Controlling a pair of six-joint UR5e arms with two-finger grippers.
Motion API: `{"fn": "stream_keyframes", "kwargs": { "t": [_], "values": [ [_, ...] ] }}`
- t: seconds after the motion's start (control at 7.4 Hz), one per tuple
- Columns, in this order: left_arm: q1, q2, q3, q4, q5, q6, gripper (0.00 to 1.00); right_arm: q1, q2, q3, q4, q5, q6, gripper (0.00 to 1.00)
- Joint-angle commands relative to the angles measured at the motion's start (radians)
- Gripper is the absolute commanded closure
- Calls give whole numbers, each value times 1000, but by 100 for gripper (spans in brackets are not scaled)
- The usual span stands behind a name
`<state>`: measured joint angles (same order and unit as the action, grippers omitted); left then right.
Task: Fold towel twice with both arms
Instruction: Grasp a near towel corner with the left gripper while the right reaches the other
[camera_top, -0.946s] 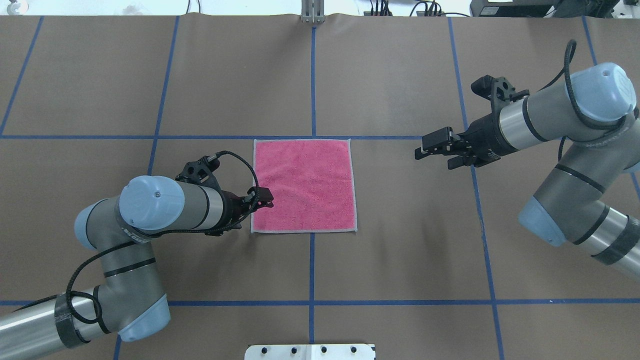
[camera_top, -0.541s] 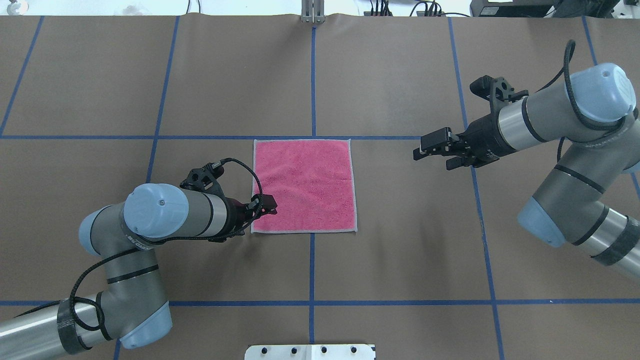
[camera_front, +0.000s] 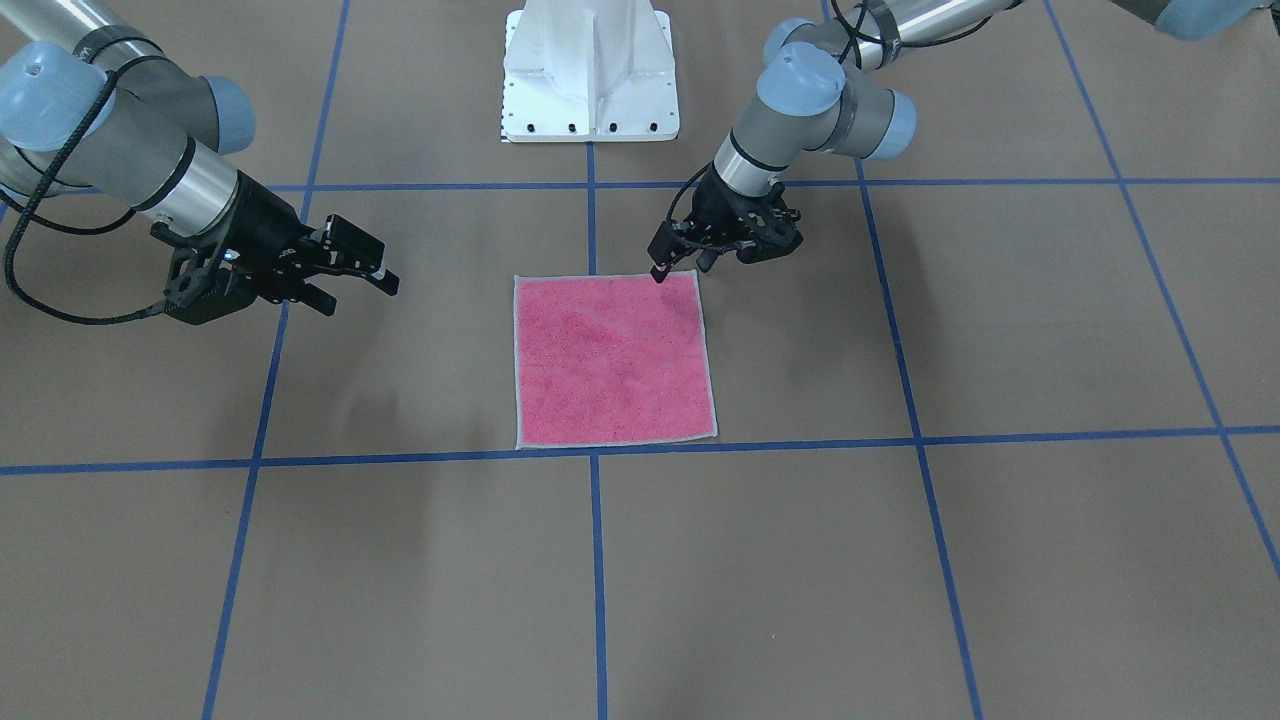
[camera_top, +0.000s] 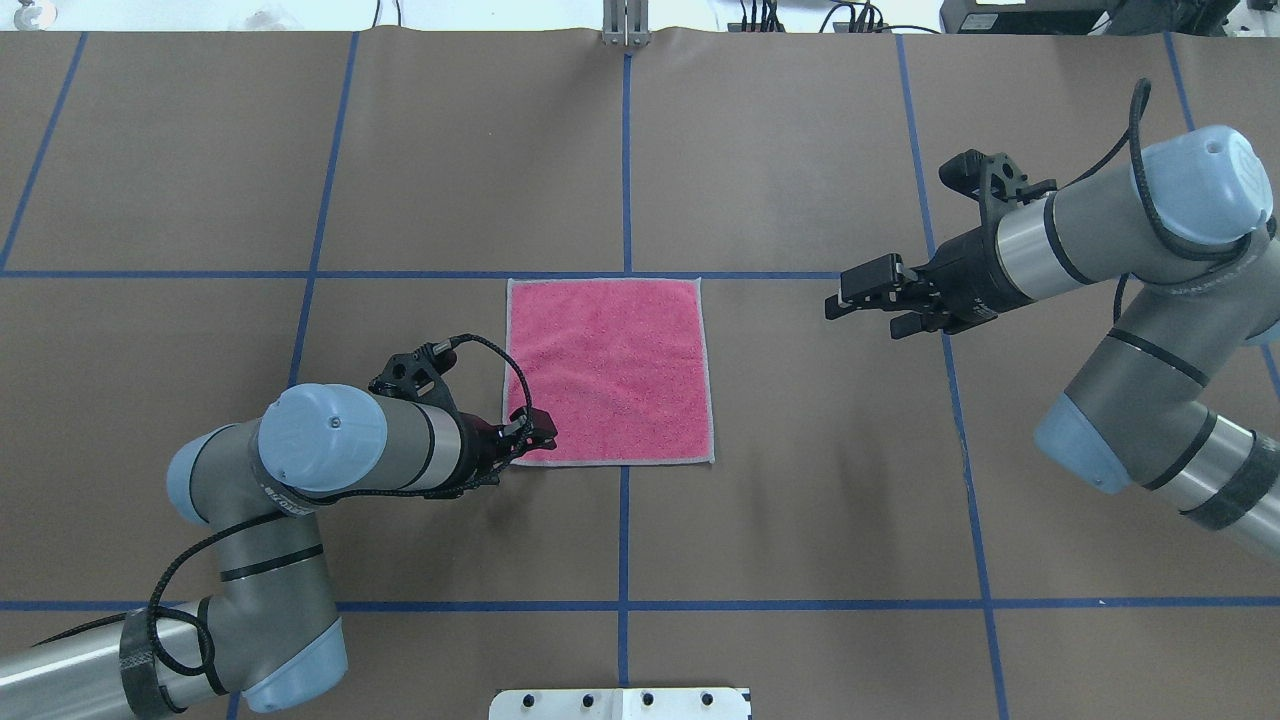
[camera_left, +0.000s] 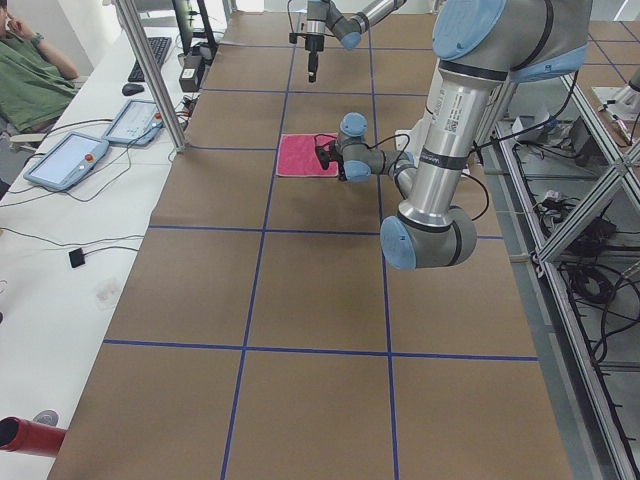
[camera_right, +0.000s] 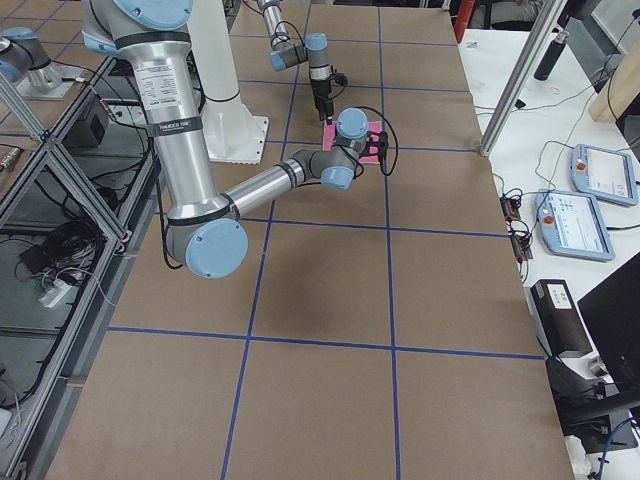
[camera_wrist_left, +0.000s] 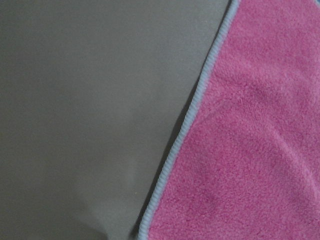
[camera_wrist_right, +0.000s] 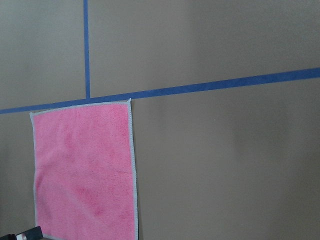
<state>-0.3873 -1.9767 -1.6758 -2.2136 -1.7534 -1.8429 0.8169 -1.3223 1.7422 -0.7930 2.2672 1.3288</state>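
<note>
The towel (camera_top: 610, 370) lies flat and unfolded on the brown table, pink face up, with its pale stitched edge all round; it also shows in the front view (camera_front: 612, 360). My left gripper (camera_top: 540, 432) is low over the towel's near-left corner, at the robot-side corner in the front view (camera_front: 680, 268), and its fingers look wide open and empty. The left wrist view shows only the towel's edge (camera_wrist_left: 200, 100) and bare table. My right gripper (camera_top: 865, 308) is open and empty, hovering well to the right of the towel, level with its far edge.
Blue tape lines (camera_top: 624, 150) divide the brown table cover into squares. The white robot pedestal (camera_front: 590, 70) stands at the table's robot side. Monitors and tablets (camera_left: 70, 160) lie beyond the table's far side, off the work area.
My left gripper has moved along the towel's left edge toward the robot, down to the near-left corner. The right gripper has barely moved. The towel has not moved.
</note>
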Motion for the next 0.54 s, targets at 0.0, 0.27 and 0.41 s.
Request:
{"fn": "stream_keyframes", "kwargs": {
  "t": [0.0, 0.27, 0.41],
  "values": [
    [1, 1, -1, 0, -2, 1, 38, 1, 0, -1, 6, 0, 1, 0],
    [1, 1, -2, 0, -2, 1, 44, 2, -2, -1, 6, 0, 0, 0],
    [1, -1, -4, 0, -2, 1, 55, 2, -2, -3, 6, 0, 0, 0]
  ]
}}
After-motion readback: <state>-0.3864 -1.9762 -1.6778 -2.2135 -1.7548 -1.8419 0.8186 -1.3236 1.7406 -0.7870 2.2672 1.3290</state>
